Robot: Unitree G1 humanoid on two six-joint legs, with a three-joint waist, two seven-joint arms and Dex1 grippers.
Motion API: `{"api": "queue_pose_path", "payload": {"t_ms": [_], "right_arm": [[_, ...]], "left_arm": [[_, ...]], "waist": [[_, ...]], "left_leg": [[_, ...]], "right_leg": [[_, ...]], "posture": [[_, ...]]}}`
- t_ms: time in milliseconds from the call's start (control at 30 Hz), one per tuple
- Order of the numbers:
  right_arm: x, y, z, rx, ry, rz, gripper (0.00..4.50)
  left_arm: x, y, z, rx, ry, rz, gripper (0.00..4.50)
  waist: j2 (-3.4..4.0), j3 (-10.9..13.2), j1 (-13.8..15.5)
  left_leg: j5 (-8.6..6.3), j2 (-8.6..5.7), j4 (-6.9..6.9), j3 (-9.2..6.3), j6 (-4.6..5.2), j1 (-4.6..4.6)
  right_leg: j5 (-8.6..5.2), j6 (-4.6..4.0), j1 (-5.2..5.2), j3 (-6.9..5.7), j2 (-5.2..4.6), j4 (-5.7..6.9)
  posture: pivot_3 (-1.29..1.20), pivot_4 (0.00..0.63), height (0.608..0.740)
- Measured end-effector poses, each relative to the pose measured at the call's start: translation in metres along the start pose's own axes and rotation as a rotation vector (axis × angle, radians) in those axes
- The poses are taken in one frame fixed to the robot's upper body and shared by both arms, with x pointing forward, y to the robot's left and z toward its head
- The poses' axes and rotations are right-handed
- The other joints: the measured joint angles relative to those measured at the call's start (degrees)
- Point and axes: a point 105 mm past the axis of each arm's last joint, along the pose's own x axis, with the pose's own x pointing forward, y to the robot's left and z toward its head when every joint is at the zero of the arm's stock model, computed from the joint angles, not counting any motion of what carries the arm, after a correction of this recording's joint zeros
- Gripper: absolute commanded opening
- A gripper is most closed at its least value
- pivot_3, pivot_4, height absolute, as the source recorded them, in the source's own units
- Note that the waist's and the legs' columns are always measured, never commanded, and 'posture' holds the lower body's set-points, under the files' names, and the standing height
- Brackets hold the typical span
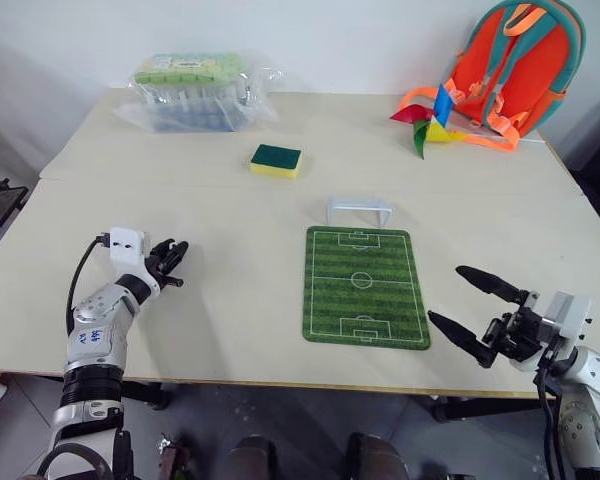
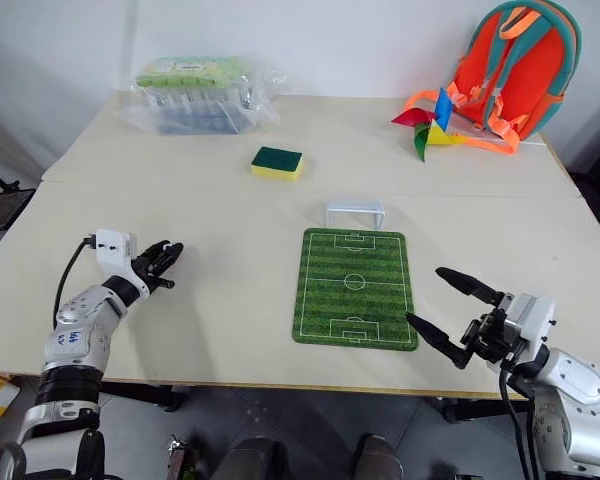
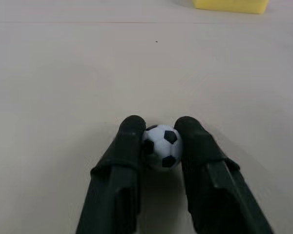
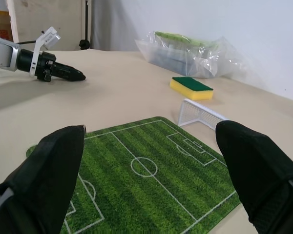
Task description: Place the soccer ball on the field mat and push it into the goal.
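Observation:
The tiny black-and-white soccer ball (image 3: pixel 161 146) is pinched between the two black fingers of my left gripper (image 1: pixel 173 262), which is shut on it low over the table, left of the field mat. The green striped field mat (image 1: pixel 363 285) lies flat at the table's centre-right. The small white goal (image 1: pixel 360 209) stands just past its far short edge. My right gripper (image 1: pixel 447 294) hovers open by the mat's near right corner, with nothing between its fingers.
A green-and-yellow sponge (image 1: pixel 276 160) lies beyond the goal to the left. A clear plastic bag of goods (image 1: pixel 195 92) sits at the far left. At the far right are an orange backpack (image 1: pixel 515 65) and a coloured pinwheel (image 1: pixel 427 115).

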Motion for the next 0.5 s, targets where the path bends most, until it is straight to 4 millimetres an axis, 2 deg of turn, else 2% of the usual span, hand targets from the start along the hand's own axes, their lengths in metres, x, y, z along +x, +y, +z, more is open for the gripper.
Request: {"api": "queue_pose_path", "payload": {"t_ms": [133, 333, 367, 400, 500], "right_arm": [[-0.006, -0.002, -0.002, -0.005, 0.008, -0.010, 4.50], [-0.021, -0.010, -0.003, -0.034, 0.053, 0.049, 4.50], [-0.024, -0.012, -0.002, -0.042, 0.061, 0.056, 4.50], [-0.030, -0.016, 0.000, -0.050, 0.080, 0.080, 4.50], [-0.039, -0.021, 0.007, -0.064, 0.136, 0.174, 4.50]], "left_arm": [[-0.002, -0.004, 0.001, 0.009, -0.019, -0.041, 0.86], [-0.015, -0.065, 0.046, 0.164, -0.176, -0.451, 0.86], [-0.018, -0.074, 0.049, 0.187, -0.186, -0.503, 0.86], [-0.023, -0.092, 0.051, 0.226, -0.185, -0.603, 0.86], [-0.034, -0.136, 0.044, 0.295, -0.145, -0.850, 0.86]], "waist": [[0.00, 0.0, 0.0], [0.00, 0.0, 0.1], [0.00, 0.0, 0.1], [0.00, 0.0, 0.0], [0.03, 0.0, 0.1]], "left_leg": [[0.00, 0.00, 0.00, 0.03, 0.00, -0.01], [-0.01, 0.01, 0.05, 0.08, 0.01, -0.08], [-0.01, 0.00, 0.05, 0.12, 0.02, -0.06], [-0.02, 0.00, 0.04, 0.17, 0.03, -0.05], [-0.02, 0.01, 0.05, 0.25, 0.06, -0.04]], "right_leg": [[0.00, 0.00, -0.03, 0.02, 0.00, 0.02], [0.01, 0.01, -0.12, 0.07, 0.00, 0.04], [0.01, 0.01, -0.11, 0.10, 0.00, 0.04], [0.02, 0.02, -0.12, 0.15, 0.00, 0.02], [0.03, 0.04, -0.12, 0.20, 0.00, 0.00]], "posture": [[0.00, 0.150, 0.740], [0.00, 0.150, 0.740], [0.00, 0.150, 0.740], [0.00, 0.150, 0.740], [0.00, 0.150, 0.740]]}}
